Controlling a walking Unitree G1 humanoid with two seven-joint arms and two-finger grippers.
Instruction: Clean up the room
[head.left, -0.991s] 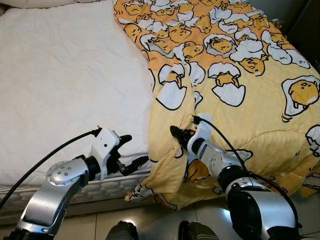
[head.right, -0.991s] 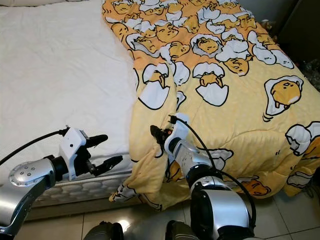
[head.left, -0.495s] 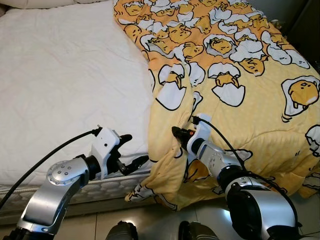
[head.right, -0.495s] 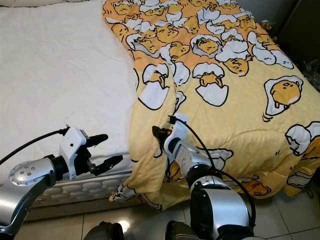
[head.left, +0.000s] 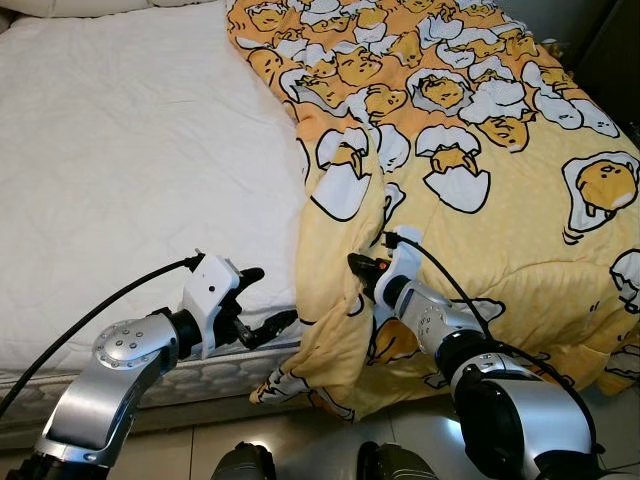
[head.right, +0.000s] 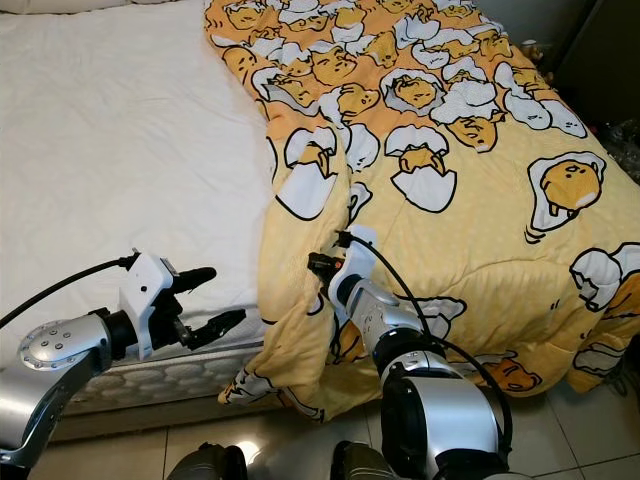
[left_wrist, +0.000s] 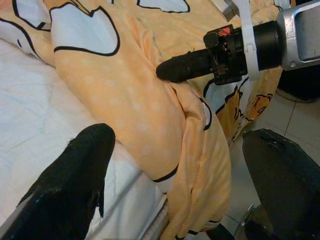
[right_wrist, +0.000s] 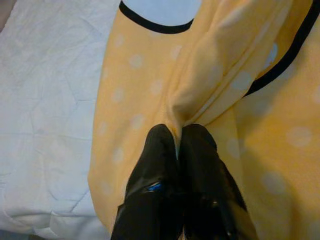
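A yellow blanket (head.left: 470, 180) printed with egg cartoons covers the right half of the bed, and its near corner hangs over the mattress edge toward the floor. My right gripper (right_wrist: 177, 136) is shut on a raised fold of this blanket near its left border, seen too as the right gripper (head.left: 357, 267) just above the bed's front edge. My left gripper (head.left: 268, 298) stands open beside the mattress edge, a short way left of the hanging blanket, with nothing between its fingers. In the left wrist view the blanket fold (left_wrist: 150, 115) lies between me and the right gripper (left_wrist: 170, 70).
The bare white sheet (head.left: 130, 160) covers the left half of the mattress. Beige tiled floor (head.left: 300, 440) runs along the bed's front. Dark furniture (head.left: 615, 50) stands at the far right. The quilted mattress side (head.left: 200, 375) is just below my left arm.
My right gripper has stayed in place with the pinched blanket fold. The left arm has barely moved.
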